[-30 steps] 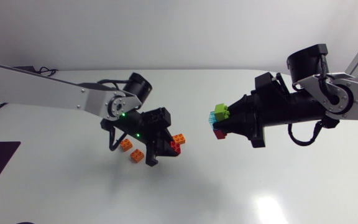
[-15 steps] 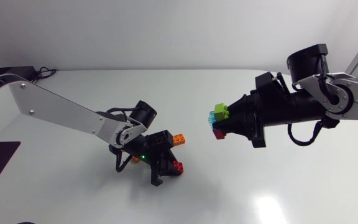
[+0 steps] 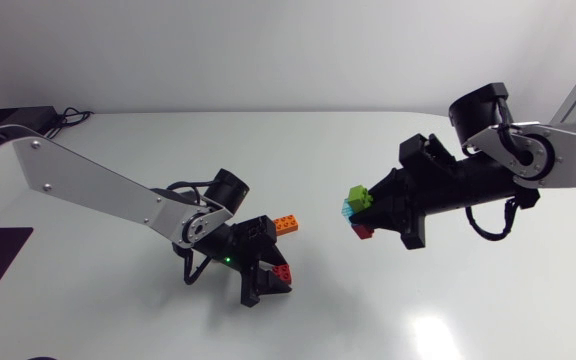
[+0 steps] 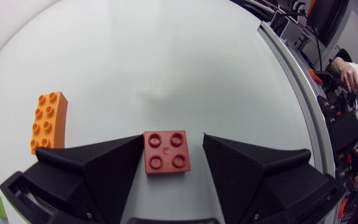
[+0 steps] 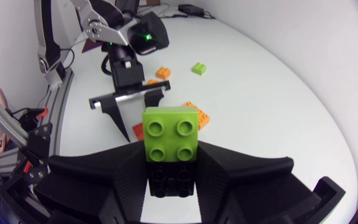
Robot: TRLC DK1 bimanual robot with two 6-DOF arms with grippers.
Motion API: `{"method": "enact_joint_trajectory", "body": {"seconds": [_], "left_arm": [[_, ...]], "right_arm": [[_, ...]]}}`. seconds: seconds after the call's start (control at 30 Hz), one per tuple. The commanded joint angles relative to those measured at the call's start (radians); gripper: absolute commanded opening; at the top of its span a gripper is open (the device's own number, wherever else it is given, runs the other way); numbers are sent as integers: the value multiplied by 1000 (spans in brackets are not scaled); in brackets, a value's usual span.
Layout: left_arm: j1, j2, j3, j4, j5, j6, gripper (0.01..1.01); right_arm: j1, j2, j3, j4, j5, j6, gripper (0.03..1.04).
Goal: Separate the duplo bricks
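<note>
Between the spread fingers of the left gripper (image 4: 173,139), a red brick (image 4: 166,151) lies flat on the table (image 3: 368,300), studs up, not clamped. An orange brick (image 4: 47,119) lies just beside that gripper. The right gripper (image 5: 170,163) is closed on a stack of bricks (image 3: 358,206), green brick (image 5: 170,132) outermost, well apart from the red brick.

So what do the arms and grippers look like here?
Left arm and right arm: silver-grey links, round black joints, looping black cables. Left gripper and right gripper: matte black, two broad wedge fingers. Green light by the left wrist.
</note>
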Motion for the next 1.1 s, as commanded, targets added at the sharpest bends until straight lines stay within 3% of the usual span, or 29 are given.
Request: {"method": "enact_joint_trajectory", "body": {"seconds": [0.0, 0.13, 0.37, 0.6, 0.73, 0.87, 1.07], "left_arm": [[11, -12, -62, -30, -18, -4, 838], [37, -85, -56, -92, -26, 23, 975], [81, -218, 53, -280, -52, 72, 977], [77, -267, 185, -397, -87, 85, 975], [52, -267, 221, -424, -101, 85, 975], [18, -253, 237, -438, -124, 85, 975], [-21, -236, 254, -463, -139, 77, 975]], "right_arm": [[28, 51, 60, -66, 64, -96, 156], [85, 106, 92, -164, 163, -172, 156], [203, 245, 69, -222, 318, -282, 157], [294, 341, 32, -184, 409, -290, 157], [360, 396, -1, -106, 489, -259, 164], [415, 417, -32, -46, 552, -233, 336], [407, 345, -32, -52, 527, -219, 521]]}}
